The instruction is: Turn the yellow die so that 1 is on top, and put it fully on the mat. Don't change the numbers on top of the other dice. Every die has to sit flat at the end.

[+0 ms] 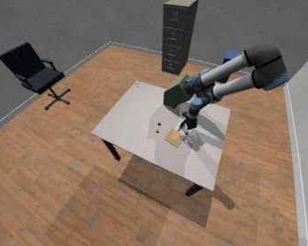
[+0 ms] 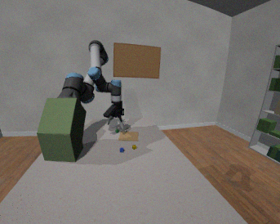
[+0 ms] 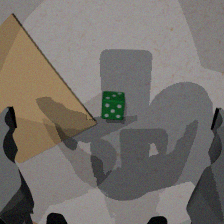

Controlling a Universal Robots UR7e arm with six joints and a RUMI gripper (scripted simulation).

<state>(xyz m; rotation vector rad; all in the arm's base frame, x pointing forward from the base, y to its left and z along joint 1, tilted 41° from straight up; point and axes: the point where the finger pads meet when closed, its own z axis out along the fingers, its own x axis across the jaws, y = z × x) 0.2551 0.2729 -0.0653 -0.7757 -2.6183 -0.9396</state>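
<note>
The yellow die sits on the table, off the mat and apart from it; its pips are too small to read. The tan square mat lies flat. The green die is on the table just off a mat corner; the wrist view shows a five-pip face and a narrower pipped face. The blue die is near the yellow one, off the mat, its pips unreadable. My gripper is wide open and empty above the green die.
A large green block stands on the table beside the arm's base. The white table carries the dice and mat. The arm's shadow falls around the green die. A filing cabinet and an office chair stand beyond the table.
</note>
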